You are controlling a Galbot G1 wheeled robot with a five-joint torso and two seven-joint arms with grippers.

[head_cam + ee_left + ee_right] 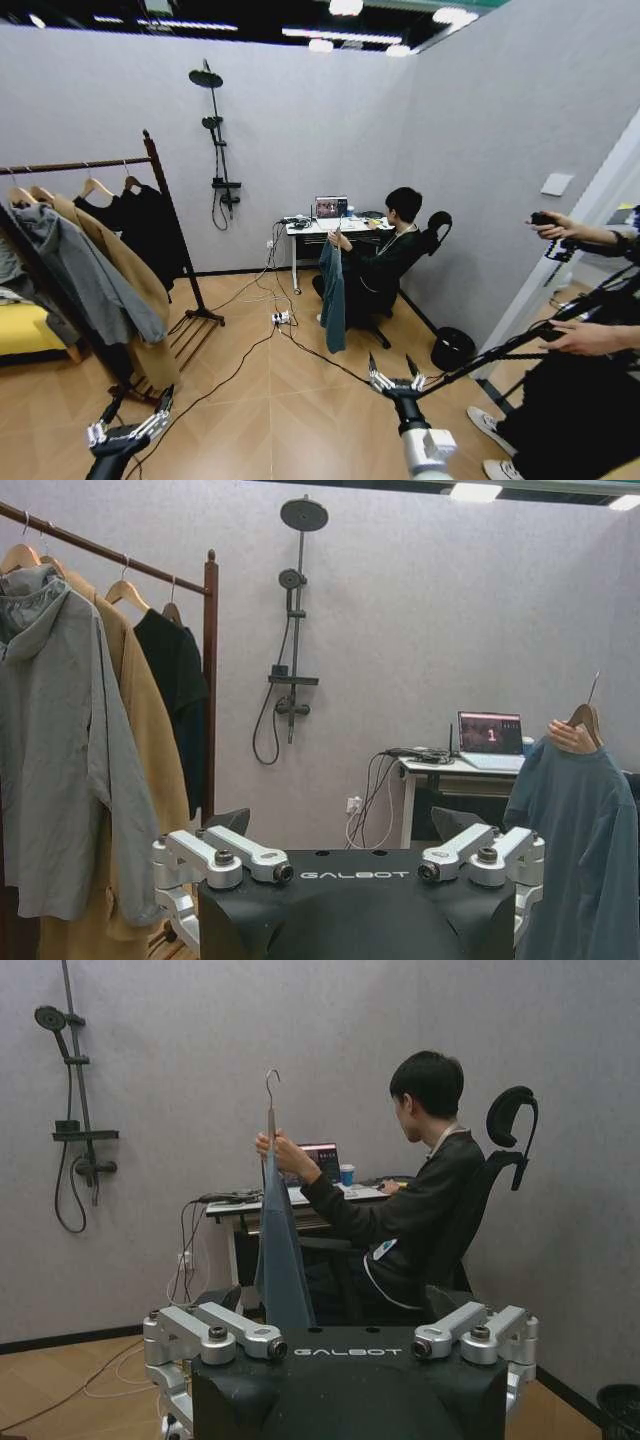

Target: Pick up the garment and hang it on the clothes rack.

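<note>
A seated person's hand holds the garment up by its wooden hanger in front of the desk; it is long, teal and hangs straight down. The garment also shows far from my left gripper, and the garment is straight ahead of my right one, its metal hook upward. The clothes rack stands at the left with several coats on its top bar; its post is dark wood. My left gripper and right gripper point level ahead, well above the floor, both open and empty, well short of the garment.
A grey hooded coat, a tan coat and black clothes hang on the rack. Cables and a power strip cross the floor. A desk with a laptop, a black bin and a person with a tripod are around.
</note>
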